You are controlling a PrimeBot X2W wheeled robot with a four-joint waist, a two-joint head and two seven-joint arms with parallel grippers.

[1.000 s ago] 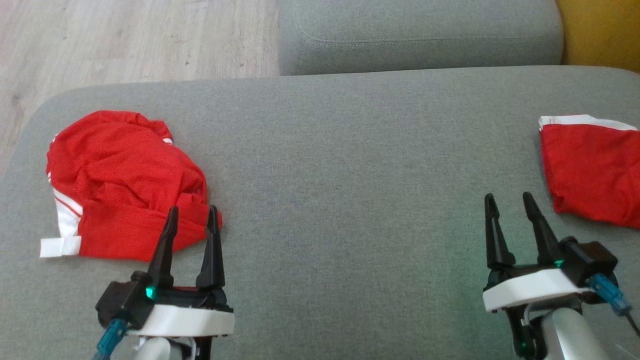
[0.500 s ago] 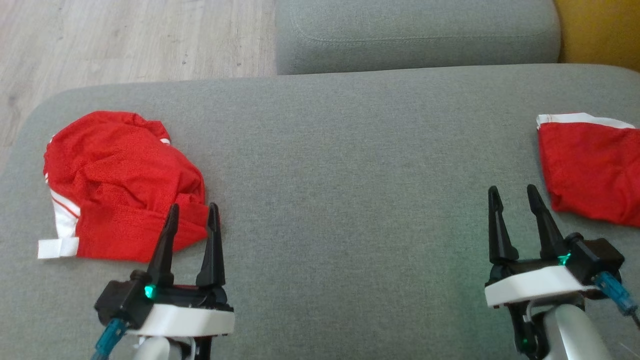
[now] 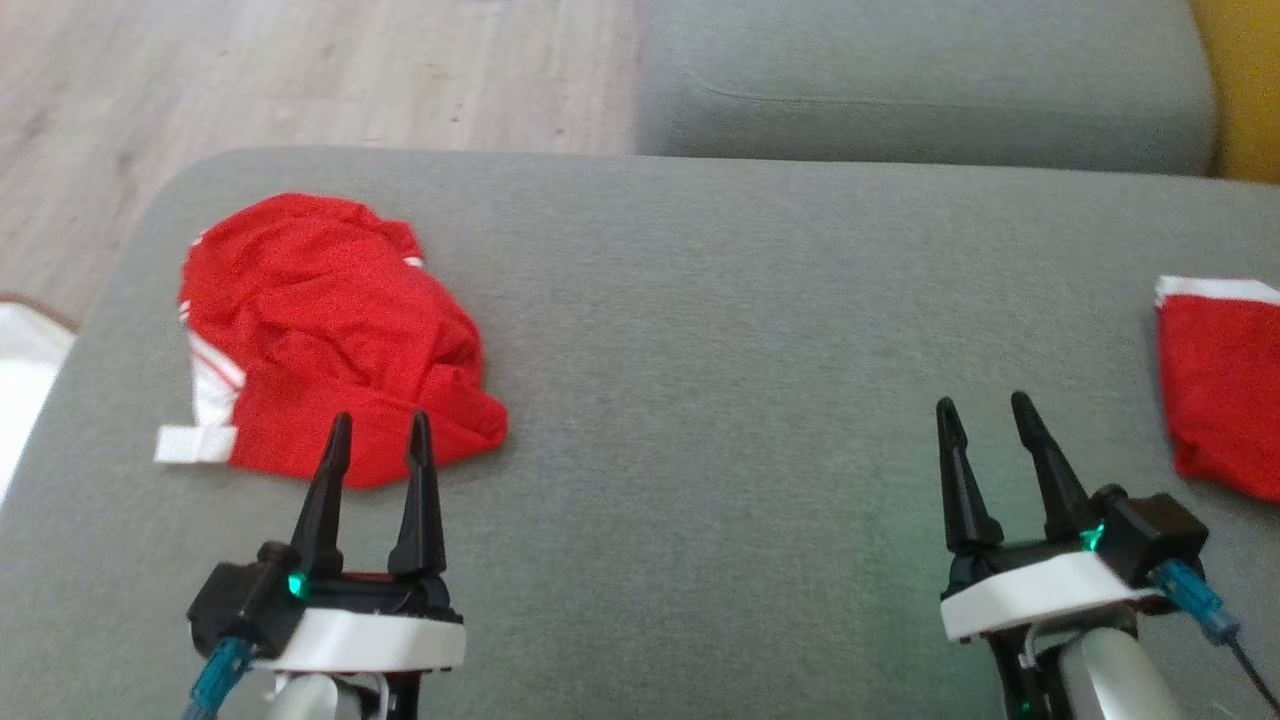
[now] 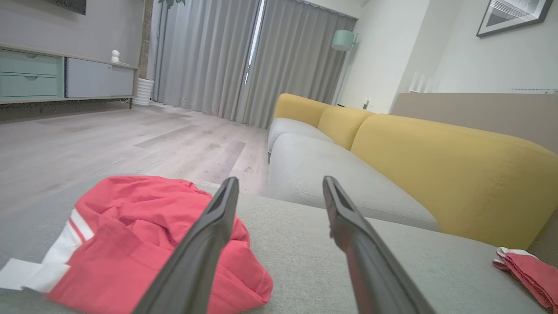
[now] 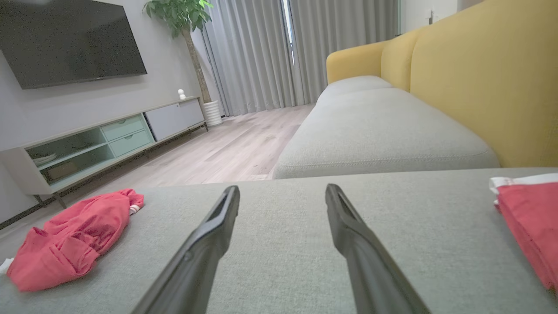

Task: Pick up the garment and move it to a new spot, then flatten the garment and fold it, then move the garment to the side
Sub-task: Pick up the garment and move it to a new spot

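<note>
**Both grippers open and empty; crumpled garment at left of cushion**

Head view. The crumpled red fabric garment with white stripes (image 3: pixel 330 340) lies in the left-centre of the frame, on the broad grey fabric sofa cushion (image 3: pixel 700 350). It is bunched in loose folds. A white tab sticks out at its lower left corner.

The left gripper (image 3: pixel 380 420) is at the lower left. Its two long dark fingers (image 3: pixel 325 490) stand well apart with nothing between them. Their tips overlap the garment's lower edge in this view. Whether they touch the cloth cannot be told from here.

The right gripper (image 3: pixel 983 402) is at the lower right, over bare cushion. Its fingers are likewise spread wide and hold nothing. A folded red cloth piece with a white edge (image 3: pixel 1220 400) lies just beside it, at the right border, partly cut off by the frame.

A second grey seat cushion (image 3: pixel 920 90) fills the upper right. Pale wooden floor (image 3: pixel 300 70) shows at the upper left.

Left wrist view. The open fingers rise from the bottom centre. The garment sits at lower left, partly behind the left-hand finger, and appears to lie just beyond its tip. A yellow upholstered backrest (image 4: pixel 436 165) runs along the right.

Right wrist view. The garment lies at the lower left, well apart from the spread fingers. The folded red piece is at the right edge.
</note>
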